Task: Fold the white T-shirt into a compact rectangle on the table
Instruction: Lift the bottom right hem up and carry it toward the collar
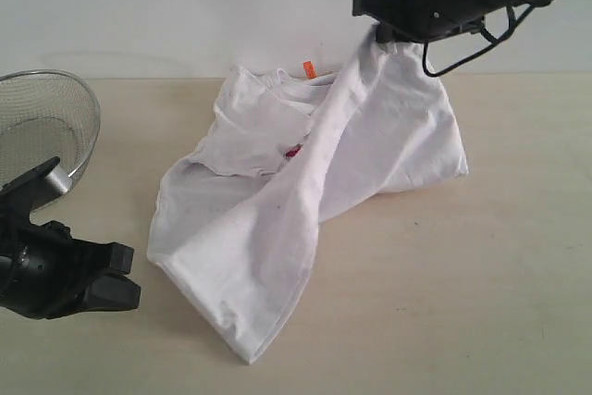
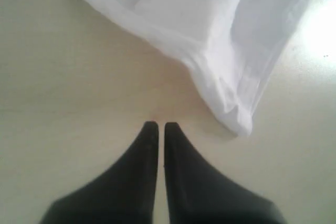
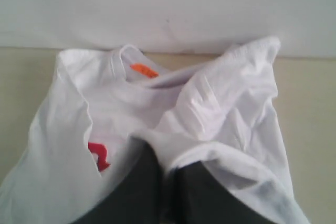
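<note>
The white T-shirt (image 1: 277, 228) lies crumpled on the table (image 1: 462, 302), with one part pulled up into a ridge toward the back right. My right gripper (image 1: 375, 30) hangs above the table, shut on that raised cloth. In the right wrist view the fabric (image 3: 220, 119) wraps over my shut gripper (image 3: 167, 163), and the orange neck tag (image 3: 144, 70) and a bit of red lettering (image 3: 98, 156) show. My left gripper (image 1: 132, 275) sits low at the front left, shut and empty. In the left wrist view the gripper (image 2: 158, 125) stands just short of the shirt's hem corner (image 2: 239, 121).
A round wire-mesh basket (image 1: 46, 117) stands at the left edge, behind my left arm. A pale wall runs along the table's far edge, right behind the shirt collar.
</note>
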Available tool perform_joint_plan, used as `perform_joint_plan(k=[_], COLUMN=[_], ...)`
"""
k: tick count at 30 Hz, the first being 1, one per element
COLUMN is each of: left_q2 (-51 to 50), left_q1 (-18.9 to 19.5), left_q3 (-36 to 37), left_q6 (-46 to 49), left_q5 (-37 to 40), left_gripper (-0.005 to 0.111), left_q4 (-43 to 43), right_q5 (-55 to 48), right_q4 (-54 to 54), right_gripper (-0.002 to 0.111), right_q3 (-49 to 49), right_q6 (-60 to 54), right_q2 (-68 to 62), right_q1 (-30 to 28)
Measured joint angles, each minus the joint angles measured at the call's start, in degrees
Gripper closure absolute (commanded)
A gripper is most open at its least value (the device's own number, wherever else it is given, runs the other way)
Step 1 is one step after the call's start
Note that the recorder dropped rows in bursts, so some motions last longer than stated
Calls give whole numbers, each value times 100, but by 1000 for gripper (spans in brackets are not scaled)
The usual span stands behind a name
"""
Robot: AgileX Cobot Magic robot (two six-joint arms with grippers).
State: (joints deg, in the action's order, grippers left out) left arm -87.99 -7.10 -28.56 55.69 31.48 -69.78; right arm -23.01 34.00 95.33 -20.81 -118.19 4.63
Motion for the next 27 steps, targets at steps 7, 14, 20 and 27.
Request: perform_joint_plan(k=[7, 14, 20, 27], left_q2=[0, 0, 0, 0], left_q1=[0, 0, 0, 0], left_q3=[0, 0, 0, 0], left_q6=[11, 32, 53, 117], left_q5=[0, 180, 247, 247], left_gripper=[102, 102, 102, 102], left_q4=[0, 0, 0, 0], right_q5=[-85, -122, -75, 271], right_q4=[0, 0, 0, -11], right_gripper=[108, 108, 108, 66], right_q3=[1579, 2628, 2904, 2927], right_q6=[196, 604, 748, 599], right_q2=[-987, -1976, -2527, -2680], right_q1=[0, -83, -364, -408])
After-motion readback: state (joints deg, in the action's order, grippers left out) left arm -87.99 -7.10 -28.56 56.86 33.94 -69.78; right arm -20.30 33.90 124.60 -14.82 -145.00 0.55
